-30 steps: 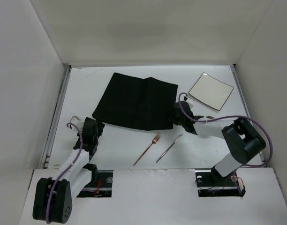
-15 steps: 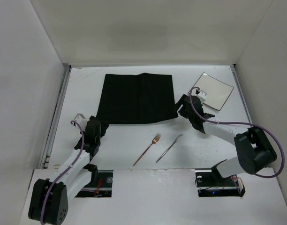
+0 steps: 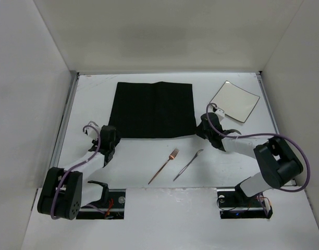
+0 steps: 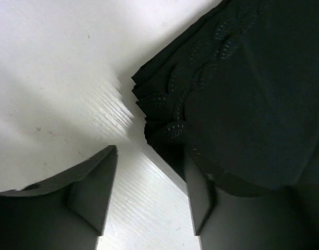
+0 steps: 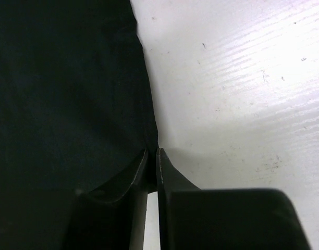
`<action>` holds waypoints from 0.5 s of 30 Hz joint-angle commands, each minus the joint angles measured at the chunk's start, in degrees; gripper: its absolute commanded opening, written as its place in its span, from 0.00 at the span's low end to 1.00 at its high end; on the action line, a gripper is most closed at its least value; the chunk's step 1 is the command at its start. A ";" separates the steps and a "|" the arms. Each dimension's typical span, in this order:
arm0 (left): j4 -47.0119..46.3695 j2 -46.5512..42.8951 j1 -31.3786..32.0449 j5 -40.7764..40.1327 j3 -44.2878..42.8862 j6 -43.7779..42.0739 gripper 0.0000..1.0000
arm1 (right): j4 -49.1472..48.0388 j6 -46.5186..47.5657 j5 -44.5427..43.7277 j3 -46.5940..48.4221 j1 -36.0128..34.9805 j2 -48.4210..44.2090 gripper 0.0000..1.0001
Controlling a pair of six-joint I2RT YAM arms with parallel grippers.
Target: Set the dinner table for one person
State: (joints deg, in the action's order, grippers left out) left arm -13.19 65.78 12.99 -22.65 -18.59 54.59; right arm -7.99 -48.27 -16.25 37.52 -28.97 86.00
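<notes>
A corner of the black mat (image 3: 153, 109) is pinched by the right gripper (image 5: 152, 154), likely for straightening; the left gripper (image 4: 149, 159) is held wide.

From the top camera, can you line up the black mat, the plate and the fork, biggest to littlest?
1. black mat
2. plate
3. fork, long but very thin, so it covers the least

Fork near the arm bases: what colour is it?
The fork is copper-pink, a rose-gold tone; it shows best in the top external view.
</notes>
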 commanded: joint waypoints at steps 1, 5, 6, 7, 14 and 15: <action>-5.09 1.72 -0.73 -0.37 -0.84 1.13 0.46 | -0.80 -1.03 -1.06 -1.57 -0.51 -1.27 0.14; -6.94 0.76 -0.30 0.15 1.45 1.31 0.19 | -0.10 -1.83 -3.34 -2.62 -0.51 -1.62 0.14; -6.76 -0.12 -0.03 0.33 2.06 1.31 0.14 | 0.16 -1.91 -4.22 -2.97 -0.51 -1.62 0.13; -6.50 -0.82 -0.03 0.42 2.67 1.22 0.11 | 0.25 -2.00 -4.92 -3.15 -0.51 -1.88 0.12; -1.50 -10.13 1.46 2.44 8.21 1.49 0.08 | 6.14 -2.53 -11.34 -4.55 -2.53 -9.69 0.15; 0.17 -12.32 1.98 2.53 8.83 1.66 0.09 | 6.66 -2.53 -11.69 -5.17 -2.54 -11.19 0.15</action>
State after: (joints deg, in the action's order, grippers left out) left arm -16.01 57.56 13.89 -20.86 -11.46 55.64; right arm -4.25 -50.46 -22.59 33.39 -30.89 79.07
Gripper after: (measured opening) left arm 0.082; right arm 0.148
